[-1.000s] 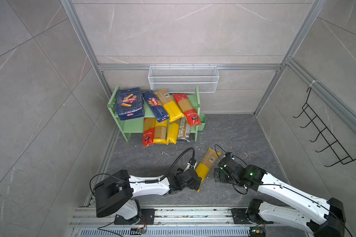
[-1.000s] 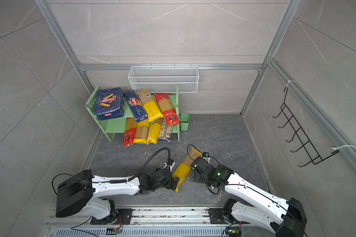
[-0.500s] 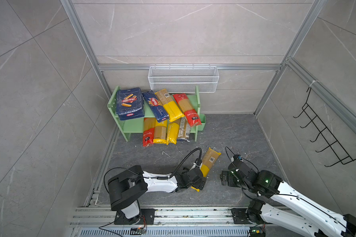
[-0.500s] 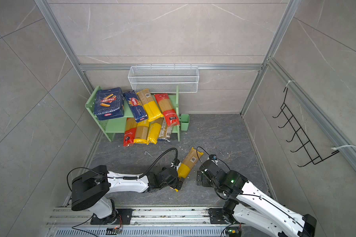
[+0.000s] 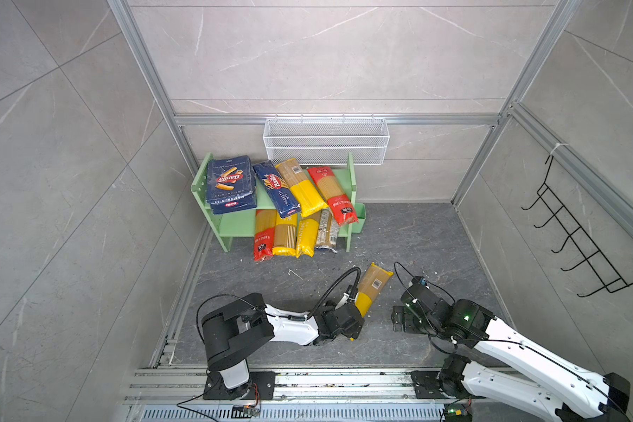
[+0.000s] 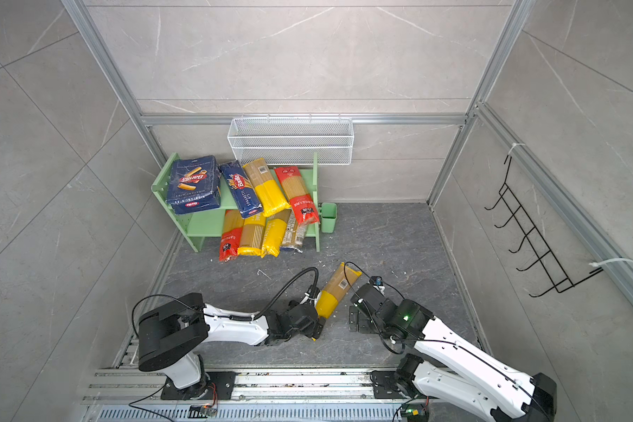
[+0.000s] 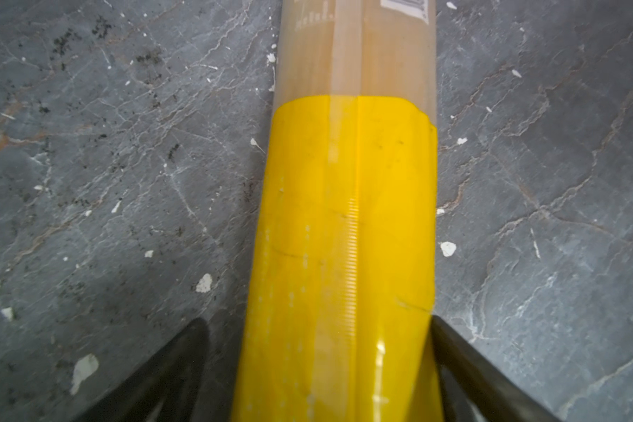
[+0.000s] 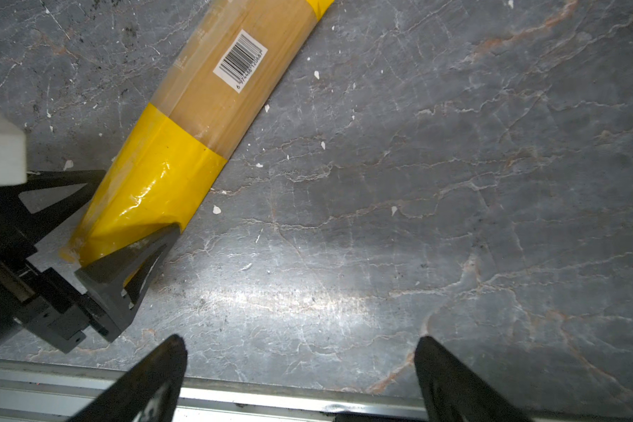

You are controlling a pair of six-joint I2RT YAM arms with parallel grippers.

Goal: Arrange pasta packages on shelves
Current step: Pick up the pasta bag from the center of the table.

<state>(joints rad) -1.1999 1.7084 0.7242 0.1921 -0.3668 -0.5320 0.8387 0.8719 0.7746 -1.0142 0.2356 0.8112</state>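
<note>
Jaws of left gripper (image 8: 138, 202) are set apart astride yellow end of spaghetti bag (image 8: 198, 109) (gap one side); right gripper (image 8: 299, 339) apart, empty. Bag is best centred before closure; shelves (image 5: 234, 224) at 11 o'clock.

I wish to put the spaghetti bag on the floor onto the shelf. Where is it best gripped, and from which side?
Probably the yellow end, across its width, coming low from the arms' side along the bag. The bag lies flat, pointing to the right of the shelf, its yellow end nearest the left gripper, whose jaws stand astride it.
</note>
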